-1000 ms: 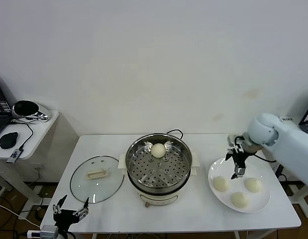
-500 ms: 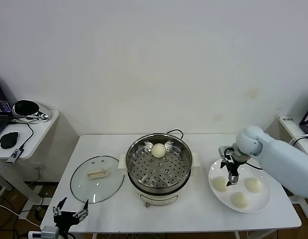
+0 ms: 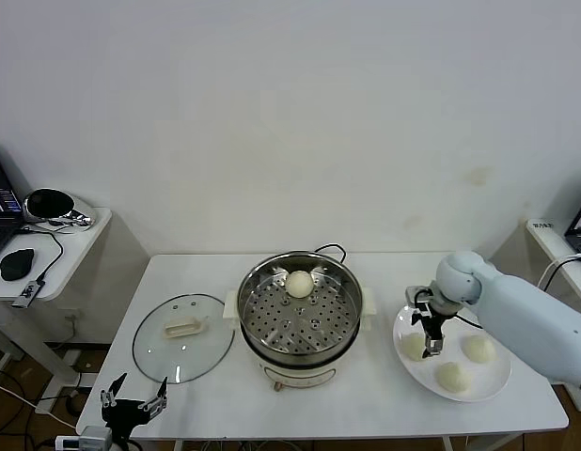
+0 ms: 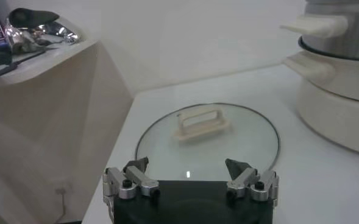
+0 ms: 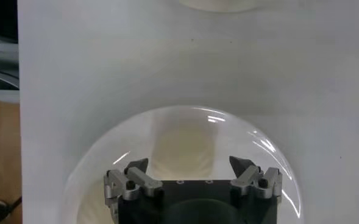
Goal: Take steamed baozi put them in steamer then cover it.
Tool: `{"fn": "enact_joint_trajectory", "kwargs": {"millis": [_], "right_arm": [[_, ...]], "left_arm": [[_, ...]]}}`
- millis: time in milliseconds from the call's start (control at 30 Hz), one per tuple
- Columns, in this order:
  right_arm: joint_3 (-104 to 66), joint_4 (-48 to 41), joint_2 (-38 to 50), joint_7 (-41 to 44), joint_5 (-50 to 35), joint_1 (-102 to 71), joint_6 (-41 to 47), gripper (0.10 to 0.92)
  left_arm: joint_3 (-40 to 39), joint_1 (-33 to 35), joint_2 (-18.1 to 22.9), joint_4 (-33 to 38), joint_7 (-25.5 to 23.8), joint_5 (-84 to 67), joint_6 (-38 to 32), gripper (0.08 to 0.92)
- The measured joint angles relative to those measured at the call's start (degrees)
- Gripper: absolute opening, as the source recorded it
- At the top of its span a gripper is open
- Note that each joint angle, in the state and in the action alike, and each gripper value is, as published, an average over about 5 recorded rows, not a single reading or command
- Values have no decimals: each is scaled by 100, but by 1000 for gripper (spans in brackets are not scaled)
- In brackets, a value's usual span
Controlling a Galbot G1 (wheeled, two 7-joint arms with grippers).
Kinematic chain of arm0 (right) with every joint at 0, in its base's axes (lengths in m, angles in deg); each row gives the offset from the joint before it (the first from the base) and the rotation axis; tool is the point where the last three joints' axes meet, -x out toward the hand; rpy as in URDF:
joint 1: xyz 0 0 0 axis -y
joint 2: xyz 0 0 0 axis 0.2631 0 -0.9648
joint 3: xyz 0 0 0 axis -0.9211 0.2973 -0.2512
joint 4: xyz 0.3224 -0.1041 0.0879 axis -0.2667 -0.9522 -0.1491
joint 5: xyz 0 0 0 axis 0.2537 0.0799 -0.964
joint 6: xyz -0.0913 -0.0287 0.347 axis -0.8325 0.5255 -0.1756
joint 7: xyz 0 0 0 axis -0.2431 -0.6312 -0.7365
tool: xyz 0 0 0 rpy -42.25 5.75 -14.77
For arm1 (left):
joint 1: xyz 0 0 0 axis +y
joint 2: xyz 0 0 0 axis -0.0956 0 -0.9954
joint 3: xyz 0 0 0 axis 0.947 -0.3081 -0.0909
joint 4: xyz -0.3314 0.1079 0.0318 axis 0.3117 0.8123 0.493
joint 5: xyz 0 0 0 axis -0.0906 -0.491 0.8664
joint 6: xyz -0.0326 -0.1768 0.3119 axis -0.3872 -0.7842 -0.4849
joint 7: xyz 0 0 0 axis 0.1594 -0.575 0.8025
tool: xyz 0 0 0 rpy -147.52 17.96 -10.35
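Head view shows our right end effector (image 3: 428,336) now low over the white plate (image 3: 495,383). A second ago it hung higher and farther toward the right edge of the surface (image 3: 384,385); since then it came down and moved toward the steamer (image 3: 300,318). Its jaws stand wide open and hold nothing. The nearest steamed baozi (image 3: 414,347) lies just under and beside its fingertips. In the right wrist view this bun (image 5: 184,144) sits between the two open fingers (image 5: 130,176), a little ahead of them, so we judge that we are lined up for the second pick and the closing is the next step.

On the plate we count three buns: the one at the end effector, a second one (image 3: 478,349) beyond it on the side away from the steamer, and a third one (image 3: 452,377) toward the front edge of the surface. One baozi (image 3: 299,283) already rests on the perforated tray of the steamer, at its back wall, well apart from the end effector. So one of four is placed, we think.

The glass cover (image 3: 182,335) lies flat on the surface on the left side of the steamer, handle up, not yet used. Our left end effector (image 3: 133,401) waits open just before the cover, above the front left corner of the surface, gripping nothing.
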Motion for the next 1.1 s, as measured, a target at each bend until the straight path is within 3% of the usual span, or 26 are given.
{"fn": "enact_joint_trajectory", "kwargs": {"millis": [467, 767, 1100], "right_arm": [[-134, -137, -90, -109, 93, -172, -27, 814], [-225, -178, -101, -146, 93, -225, 10, 613], [-193, -19, 135, -67, -107, -9, 90, 577]], "left_arm": [[-25, -25, 3, -65, 2, 5, -4, 823], [-43, -20, 14, -70, 4, 10, -7, 823], [-43, -66, 16, -78, 4, 22, -9, 823]]}}
